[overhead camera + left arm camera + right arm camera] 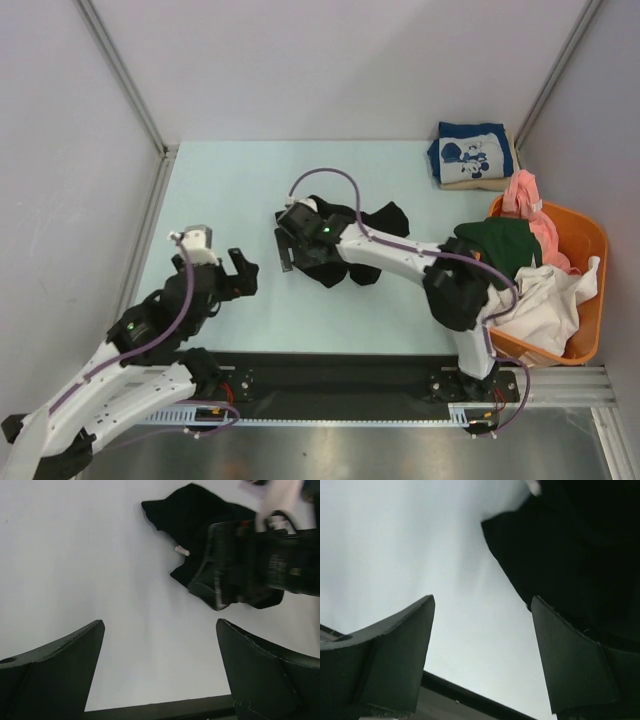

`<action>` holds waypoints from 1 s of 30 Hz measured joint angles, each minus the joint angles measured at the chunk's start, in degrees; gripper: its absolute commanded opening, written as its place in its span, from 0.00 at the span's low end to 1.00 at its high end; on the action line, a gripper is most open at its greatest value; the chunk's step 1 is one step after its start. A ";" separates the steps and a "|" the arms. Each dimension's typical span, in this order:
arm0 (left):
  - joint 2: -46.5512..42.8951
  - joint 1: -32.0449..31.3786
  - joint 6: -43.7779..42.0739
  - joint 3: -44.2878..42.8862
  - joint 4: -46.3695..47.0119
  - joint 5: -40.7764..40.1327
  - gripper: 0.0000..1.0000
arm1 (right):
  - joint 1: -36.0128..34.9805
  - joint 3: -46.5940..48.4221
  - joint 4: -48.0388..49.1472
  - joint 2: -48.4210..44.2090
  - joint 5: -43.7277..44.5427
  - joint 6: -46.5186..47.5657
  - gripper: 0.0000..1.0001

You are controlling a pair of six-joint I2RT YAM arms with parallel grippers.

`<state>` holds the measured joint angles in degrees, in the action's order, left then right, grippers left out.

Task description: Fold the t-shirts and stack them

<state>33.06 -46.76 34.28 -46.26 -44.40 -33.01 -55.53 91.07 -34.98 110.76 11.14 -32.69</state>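
The right gripper (284,248) hangs at the left edge of the black t-shirt (390,218), jaws spread wide and released. In the right wrist view (481,602) mostly bare table shows between the fingers. The outer finger (570,650) overlaps the dark cloth (570,545), and I cannot tell whether it touches it. The right arm (390,250) lies across the middle of the shirt in the top view and hides much of it, so the shirt's outline and any print cannot be made out. It sits in a crumpled heap, not spread flat.

The left gripper (245,270) hovers just left of the black t-shirt, apart from it, also fully released and holding nothing. From its wrist camera (160,622) the shirt (195,510) shows a small white tag at one edge. The right gripper (235,575) stands in front of the shirt's lower part.

Well to the right of the black t-shirt and farther back, a navy t-shirt (470,152) with a white cartoon print lies folded on the pale table (230,180). A tan layer (480,184) peeks out beneath it, too little to identify. Right of the black t-shirt an orange basket (592,290) holds a pink t-shirt (540,225), a dark green t-shirt (500,240) and an off-white t-shirt (545,300). They are heaped over one another, and the arm's elbow covers the basket's near-left side.
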 measured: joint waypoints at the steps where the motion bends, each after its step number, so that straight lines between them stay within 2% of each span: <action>1: -1.99 0.04 -0.24 0.00 -0.37 -0.02 1.00 | -0.11 2.45 0.00 3.04 -0.48 0.39 0.81; 5: -8.24 0.09 -0.94 0.00 -0.33 -0.46 1.00 | -0.17 10.08 -0.55 12.35 -1.57 1.51 0.79; 9: -8.00 0.09 -1.44 0.00 -0.35 -0.85 1.00 | -0.17 14.12 -1.86 18.05 -1.14 2.23 0.73; 15: -7.37 0.09 -1.92 0.02 -0.33 -0.83 1.00 | 0.33 14.73 -3.45 19.80 1.16 2.99 0.47; 16: -7.43 0.09 -1.95 0.02 -0.33 -0.83 1.00 | 0.55 14.69 -3.74 19.80 1.44 2.97 0.37; 19: -7.74 0.09 -2.05 0.07 -0.31 -0.83 1.00 | 1.42 14.69 -4.11 19.80 2.03 3.28 0.19; 21: -7.80 0.09 -2.29 0.07 -0.28 -0.83 1.00 | 1.95 14.69 -4.42 19.91 2.62 3.52 0.13; 22: -7.80 0.09 -2.34 0.07 -0.31 -0.83 1.00 | 2.08 14.69 -4.61 19.98 2.97 3.67 0.02; 23: -7.80 0.09 -2.38 0.07 -0.28 -0.83 1.00 | 2.29 14.71 -4.83 20.06 3.13 4.07 0.00; 30: -7.78 0.09 -2.38 0.07 -0.31 -0.85 1.00 | 2.21 15.50 -6.82 20.06 5.35 5.01 0.00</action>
<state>25.28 -46.68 31.90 -46.19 -44.71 -33.87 -53.32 106.56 -41.80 130.82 16.49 -27.68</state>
